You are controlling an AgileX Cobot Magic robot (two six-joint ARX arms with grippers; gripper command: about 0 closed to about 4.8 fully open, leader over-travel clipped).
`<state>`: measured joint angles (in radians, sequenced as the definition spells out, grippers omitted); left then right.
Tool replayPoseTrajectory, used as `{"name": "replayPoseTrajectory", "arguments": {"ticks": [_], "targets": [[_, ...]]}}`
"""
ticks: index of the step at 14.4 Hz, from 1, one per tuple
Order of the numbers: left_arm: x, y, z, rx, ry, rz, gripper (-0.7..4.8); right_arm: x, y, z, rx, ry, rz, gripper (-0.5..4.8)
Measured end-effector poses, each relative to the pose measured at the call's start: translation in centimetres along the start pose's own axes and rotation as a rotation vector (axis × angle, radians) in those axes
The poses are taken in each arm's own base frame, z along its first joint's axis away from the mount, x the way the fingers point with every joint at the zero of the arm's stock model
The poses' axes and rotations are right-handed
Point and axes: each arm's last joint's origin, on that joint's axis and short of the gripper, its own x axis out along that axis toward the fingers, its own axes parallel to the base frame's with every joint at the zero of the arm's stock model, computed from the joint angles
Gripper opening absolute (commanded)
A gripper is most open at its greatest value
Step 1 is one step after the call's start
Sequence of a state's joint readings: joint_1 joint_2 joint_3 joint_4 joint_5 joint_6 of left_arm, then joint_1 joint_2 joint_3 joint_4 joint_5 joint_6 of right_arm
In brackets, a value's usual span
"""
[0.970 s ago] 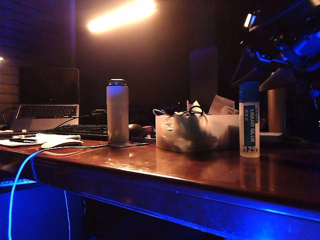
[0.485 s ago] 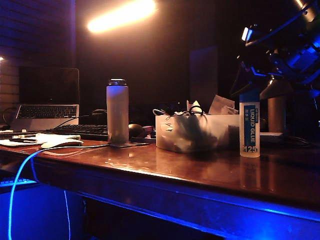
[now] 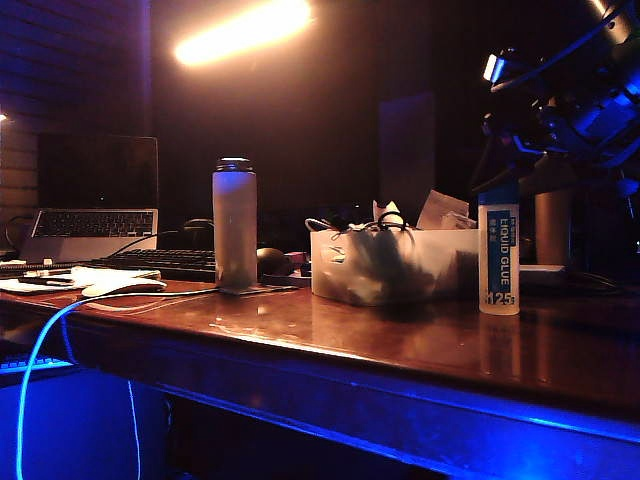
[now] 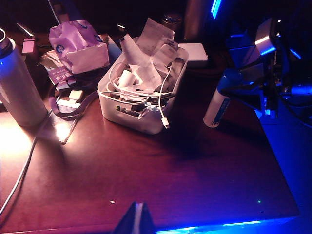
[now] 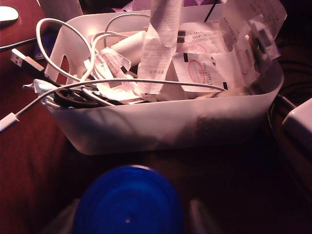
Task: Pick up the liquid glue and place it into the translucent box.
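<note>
My right pincer [image 5: 127, 214] half-wide astride liquid glue [image 3: 498, 250] cap, left pincer [image 4: 135, 222] unclear; next: clamp, lift toward translucent box [image 3: 385, 265] at 9 o'clock.

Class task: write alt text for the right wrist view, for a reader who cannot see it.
The blue cap of the liquid glue fills the foreground, with the right gripper fingers on either side of it. Just beyond stands the translucent box, stuffed with white cables and paper receipts, on a dark wooden table.
</note>
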<state>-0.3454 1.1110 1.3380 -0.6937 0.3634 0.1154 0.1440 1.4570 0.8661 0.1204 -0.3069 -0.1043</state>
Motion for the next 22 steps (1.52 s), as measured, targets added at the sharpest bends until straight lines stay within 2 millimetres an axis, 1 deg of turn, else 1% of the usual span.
{"name": "replayPoseTrajectory", "arguments": {"ticks": [4, 5, 6, 7, 15, 16, 17, 19, 22], "targets": [[0.0, 0.0, 0.0, 0.0, 0.0, 0.0, -0.05, 0.0, -0.1, 0.2, -0.003, -0.015, -0.02, 2.95], [0.0, 0.0, 0.0, 0.0, 0.0, 0.0, -0.05, 0.0, -0.2, 0.4, -0.012, -0.041, -0.048, 2.54], [0.0, 0.0, 0.0, 0.0, 0.0, 0.0, -0.05, 0.0, -0.2, 0.6, -0.017, -0.06, -0.063, 1.7], [0.0, 0.0, 0.0, 0.0, 0.0, 0.0, -0.05, 0.0, -0.2, 0.7, -0.017, -0.067, -0.067, 1.47], [0.0, 0.0, 0.0, 0.0, -0.001, 0.0, -0.05, 0.0, -0.2, 0.8, -0.019, -0.068, -0.057, 1.47], [0.0, 0.0, 0.0, 0.0, -0.001, 0.0, -0.05, -0.1, -0.2, 1.3, -0.02, -0.068, -0.053, 1.47], [0.0, 0.0, 0.0, 0.001, -0.001, 0.0, -0.05, -0.2, -0.2, 2.3, -0.027, -0.09, -0.051, 1.47], [0.0, 0.0, 0.0, 0.001, -0.001, 0.0, -0.05, -0.6, 0.1, 5.2, -0.051, -0.158, -0.047, 1.47], [0.0, 0.0, 0.0, 0.001, -0.001, 0.0, -0.05, -1.5, 0.2, 8.9, -0.081, -0.254, -0.05, 1.47]]}}
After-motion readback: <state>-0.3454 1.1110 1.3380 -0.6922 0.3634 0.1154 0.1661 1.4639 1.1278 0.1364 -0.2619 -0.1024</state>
